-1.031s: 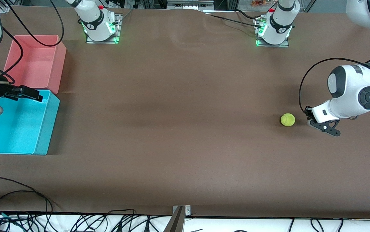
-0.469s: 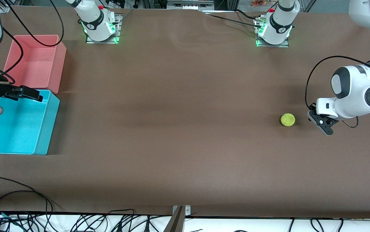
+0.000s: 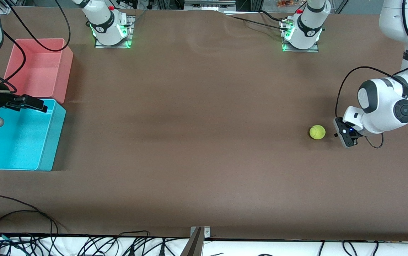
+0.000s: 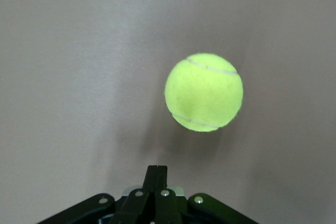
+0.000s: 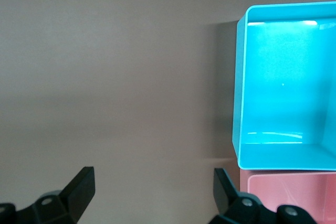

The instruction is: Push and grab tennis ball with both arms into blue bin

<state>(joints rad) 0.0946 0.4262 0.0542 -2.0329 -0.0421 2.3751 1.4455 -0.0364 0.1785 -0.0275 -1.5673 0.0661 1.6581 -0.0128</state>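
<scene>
The tennis ball point(image 3: 317, 132) lies on the brown table toward the left arm's end. My left gripper point(image 3: 343, 133) is low beside it, a short gap away, on the side away from the bins. In the left wrist view its fingers point(image 4: 157, 174) are shut and empty and point at the ball point(image 4: 204, 92). The blue bin point(image 3: 53, 142) stands empty at the right arm's end. My right gripper point(image 3: 24, 103) hangs over the bin's edge nearest the pink bin, open and empty point(image 5: 152, 182). The right wrist view shows the blue bin point(image 5: 239, 103).
A pink-red bin point(image 3: 65, 71) stands empty against the blue bin, farther from the front camera; it also shows in the right wrist view point(image 5: 289, 192). Brown table stretches between the ball and the bins. Cables lie along the table's near edge point(image 3: 12, 213).
My left gripper has turned at the wrist and shifted slightly toward the ball. The ball has not moved. The right arm has not moved.
</scene>
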